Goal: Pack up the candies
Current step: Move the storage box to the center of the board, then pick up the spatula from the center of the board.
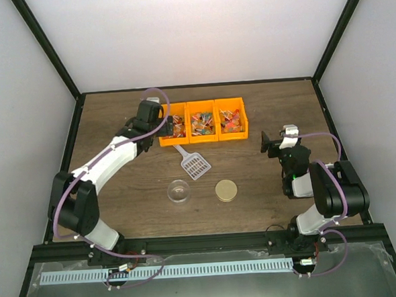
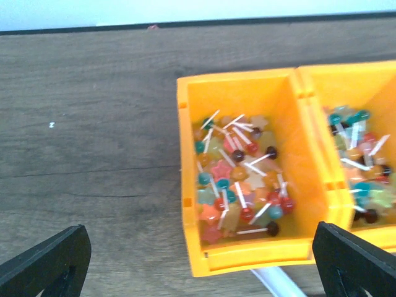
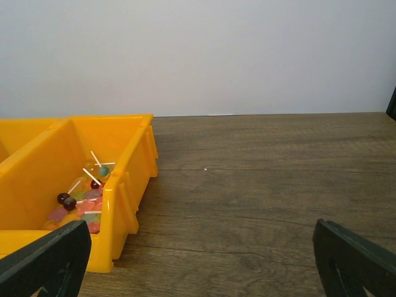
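The candies are tiny lollipops and star sweets in mixed colours, lying in three joined orange bins (image 1: 203,137) at the back centre. In the left wrist view the candies (image 2: 238,185) fill the left bin (image 2: 189,185). My left gripper (image 1: 164,121) hovers at that bin's left end; in its own view my left gripper (image 2: 204,267) is open wide and empty, with the bin's front wall between its jaws. My right gripper (image 1: 271,142) is to the right of the bins, open and empty (image 3: 201,260), facing the back wall, the right bin (image 3: 127,185) off to its left with some candies (image 3: 80,201) inside.
A white slotted scoop (image 1: 195,163) lies in front of the bins, and its handle (image 2: 276,283) shows below the left bin. A clear round jar (image 1: 179,191) and a round gold lid (image 1: 226,190) sit nearer the arms. Bare wooden table (image 3: 266,198) lies ahead of the right gripper.
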Controlling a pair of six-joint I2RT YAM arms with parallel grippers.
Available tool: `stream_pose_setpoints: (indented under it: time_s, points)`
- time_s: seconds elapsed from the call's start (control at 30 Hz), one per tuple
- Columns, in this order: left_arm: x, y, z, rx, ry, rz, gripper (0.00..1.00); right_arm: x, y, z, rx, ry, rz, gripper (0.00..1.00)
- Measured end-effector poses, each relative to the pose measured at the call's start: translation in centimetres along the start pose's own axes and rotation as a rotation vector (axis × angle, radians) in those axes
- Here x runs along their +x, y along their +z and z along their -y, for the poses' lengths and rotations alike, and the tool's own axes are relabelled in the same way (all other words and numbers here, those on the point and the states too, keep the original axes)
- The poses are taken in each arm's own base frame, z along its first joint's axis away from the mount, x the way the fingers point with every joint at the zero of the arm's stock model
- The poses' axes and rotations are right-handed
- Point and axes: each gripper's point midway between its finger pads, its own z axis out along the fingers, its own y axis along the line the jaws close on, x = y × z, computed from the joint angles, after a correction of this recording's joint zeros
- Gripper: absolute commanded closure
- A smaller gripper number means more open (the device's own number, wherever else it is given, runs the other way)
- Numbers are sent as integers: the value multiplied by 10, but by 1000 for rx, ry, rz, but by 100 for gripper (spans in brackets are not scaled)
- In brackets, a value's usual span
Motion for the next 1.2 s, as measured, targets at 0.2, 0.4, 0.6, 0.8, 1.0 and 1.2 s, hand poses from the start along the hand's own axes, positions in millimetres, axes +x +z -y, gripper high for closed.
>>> stream_pose_setpoints:
  time_s: [0.2,0.4,0.6,0.8,1.0,1.2]
  points:
    - [-12,-21,12,99,-66,24,0,0,0,-1,-3,-1,-1,0]
    - [1,-27,13,118,-52,-35,0,1,0,-4,-26,-11,-5,0]
    - [-4,-48,8,126,-61,-4,0,-22,22,-5,-34,20,-79,0]
    - [4,-55,2,111,-116,-12,0,-110,35,-47,-268,215,-93,0]
    - [24,-68,3,147,-182,-39,0,-79,6,-165,-689,347,-429,0]
    - [56,-77,-1,152,-216,-79,0,-74,-46,-280,-757,122,-589,0]
